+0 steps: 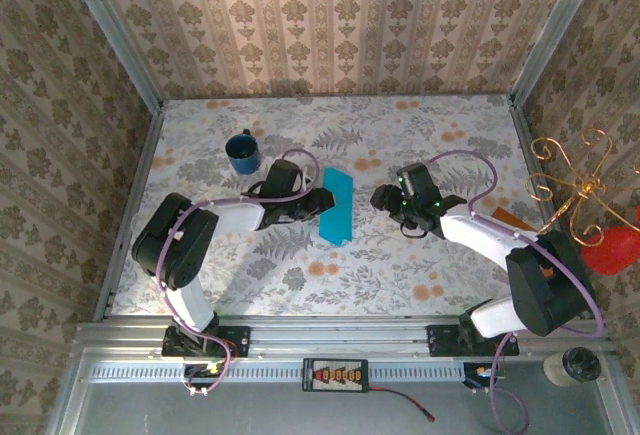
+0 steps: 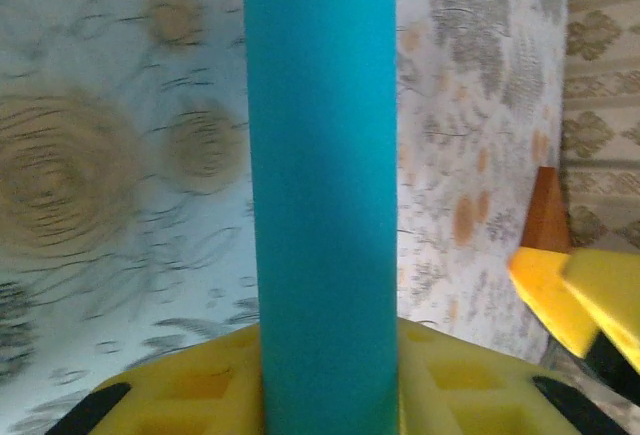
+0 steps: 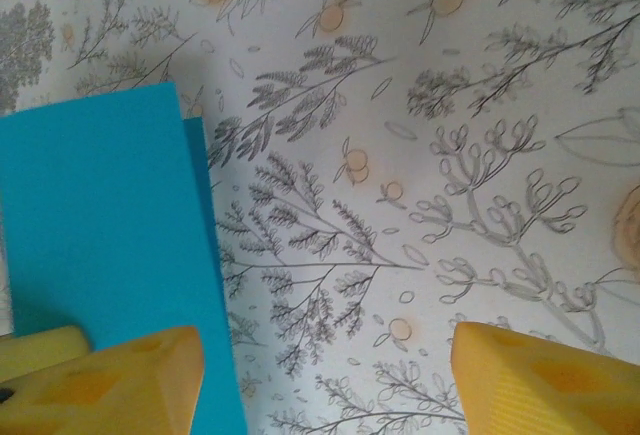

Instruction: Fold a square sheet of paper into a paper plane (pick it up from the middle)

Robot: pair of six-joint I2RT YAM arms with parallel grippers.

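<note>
The square sheet of paper [image 1: 338, 205] is folded into a narrow turquoise strip and lies mid-table, its left side raised. My left gripper [image 1: 318, 201] has it by the left edge. In the left wrist view the paper [image 2: 322, 185] runs straight up from between the yellow fingers [image 2: 180, 395], which press against it from both sides. My right gripper [image 1: 384, 198] hovers just right of the strip, open. In the right wrist view the paper [image 3: 100, 225] sits at the left. That gripper [image 3: 325, 385] has bare table between its fingers, and its left finger [image 3: 110, 385] overlaps the paper's edge.
A dark blue mug [image 1: 242, 152] stands at the back left, behind the left arm. An orange-brown board [image 1: 515, 221] lies by the right wall, partly under the right arm. A gold wire ornament [image 1: 565, 180] and a red object [image 1: 612, 250] sit outside the right wall.
</note>
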